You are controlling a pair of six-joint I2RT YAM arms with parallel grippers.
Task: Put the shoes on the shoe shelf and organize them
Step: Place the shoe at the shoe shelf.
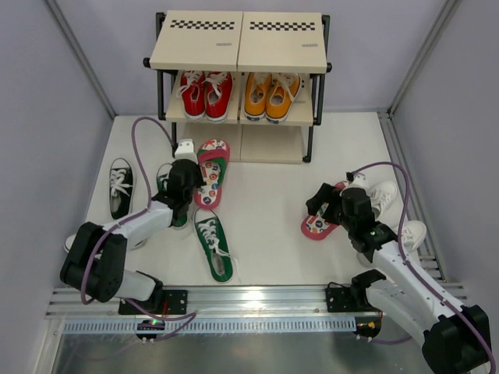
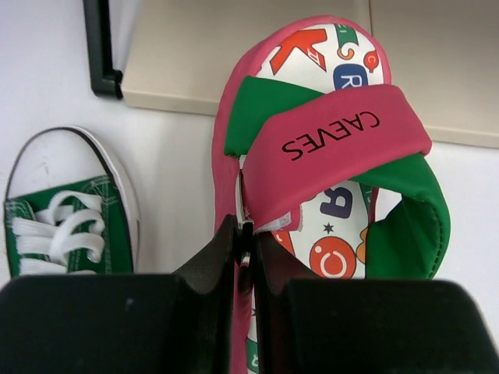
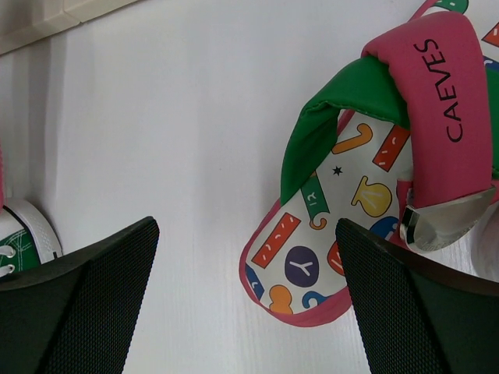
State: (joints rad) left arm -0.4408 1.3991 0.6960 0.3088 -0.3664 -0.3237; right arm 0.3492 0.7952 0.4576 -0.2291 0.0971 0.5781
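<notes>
The shoe shelf (image 1: 238, 43) stands at the back, its top boards bare. My left gripper (image 1: 192, 181) is shut on the left edge of a pink patterned flip-flop (image 2: 327, 132), by the strap's base, held in the air with its tip over the shelf's bottom board (image 2: 234, 62). My right gripper (image 1: 321, 204) is open above the other pink flip-flop (image 3: 351, 195), whose rounded end lies between the fingers (image 3: 78, 296) untouched. Green sneakers lie at centre (image 1: 212, 245) and beside my left gripper (image 2: 62, 210). A black sneaker (image 1: 119, 187) lies left. Small white shoes (image 1: 380, 195) lie right.
Red lace-ups (image 1: 204, 93) and orange lace-ups (image 1: 269, 95) fill the middle tier. One white shoe lies by the right wall. Grey walls close in both sides.
</notes>
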